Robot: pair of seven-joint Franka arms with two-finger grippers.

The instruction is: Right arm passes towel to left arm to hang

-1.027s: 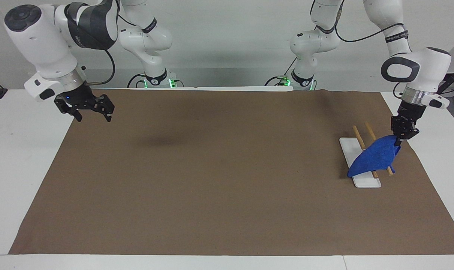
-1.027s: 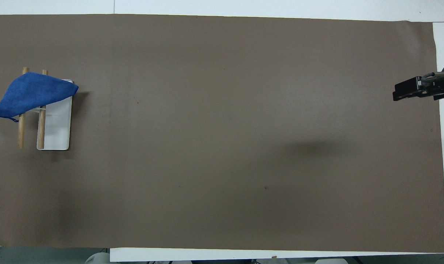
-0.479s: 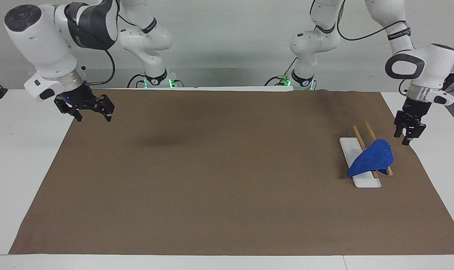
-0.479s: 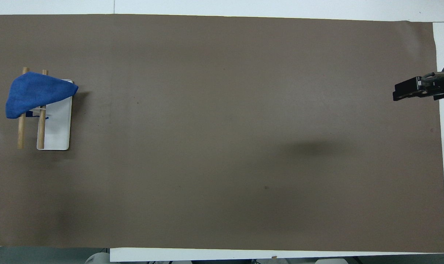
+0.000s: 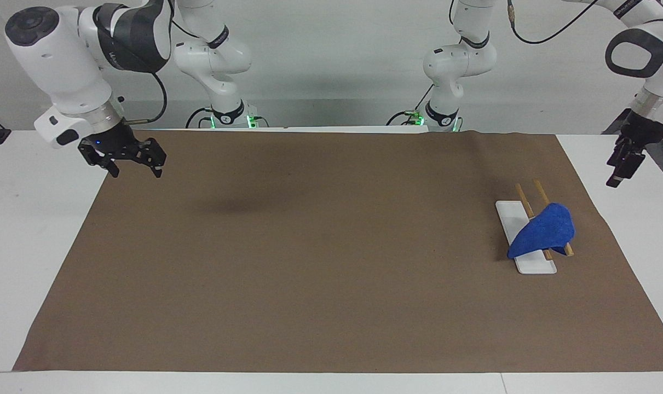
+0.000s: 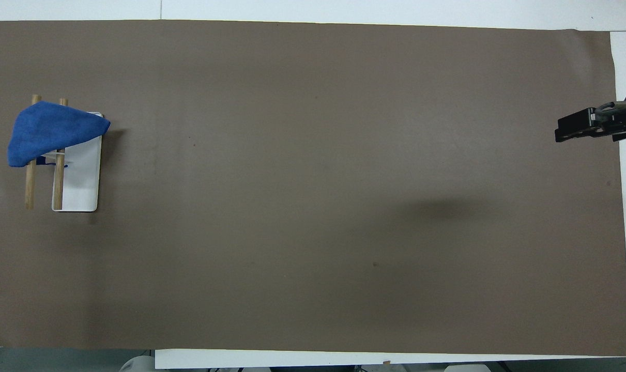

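Observation:
The blue towel [image 5: 545, 232] [image 6: 51, 132] hangs draped over the two wooden rails [image 6: 29, 186] of a small rack with a white base [image 5: 507, 218] [image 6: 82, 181], at the left arm's end of the mat. No gripper touches it. My left gripper [image 5: 620, 171] is open and empty, raised over the white table top beside the mat, apart from the rack; it is out of the overhead view. At the right arm's end, my right gripper [image 5: 136, 171] [image 6: 561, 129] hangs open and empty over the mat's edge, waiting.
A brown mat [image 5: 320, 257] covers most of the white table [image 5: 30, 219]. The rack stands near the mat's edge at the left arm's end. Both arm bases [image 5: 227, 117] stand along the table's edge nearest the robots.
My left gripper opened, let go of the towel, and rose away toward its end of the table. The towel's freed corner dropped onto the rails. The right arm stayed still.

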